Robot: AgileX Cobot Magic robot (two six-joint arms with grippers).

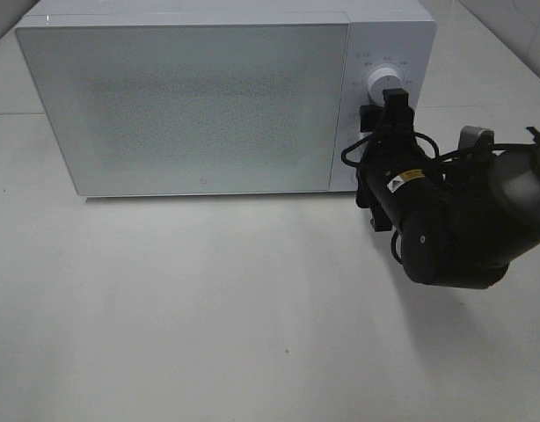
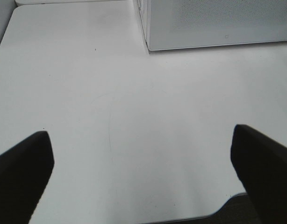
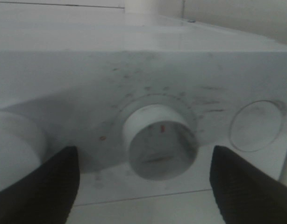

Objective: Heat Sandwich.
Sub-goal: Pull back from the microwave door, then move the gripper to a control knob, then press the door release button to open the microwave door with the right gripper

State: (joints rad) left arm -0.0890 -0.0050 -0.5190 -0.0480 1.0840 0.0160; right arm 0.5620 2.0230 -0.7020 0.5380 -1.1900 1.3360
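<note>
My right gripper [image 3: 142,161] sits at the control panel of the white box-shaped microwave oven [image 1: 191,105], whose frosted glass door is shut. Its jaws stand apart, one on either side of a white round plastic dial [image 3: 162,142] with a small red mark, and touch neither side of it. From the high camera the black arm [image 1: 455,220] covers that dial. A second white round knob [image 1: 384,81] shows higher on the microwave's panel. My left gripper [image 2: 141,163] hangs over the plain white surface [image 2: 111,93] near the microwave's front corner, jaws spread wide, nothing between them. The sandwich shows in none of my views — I cannot tell where it is.
</note>
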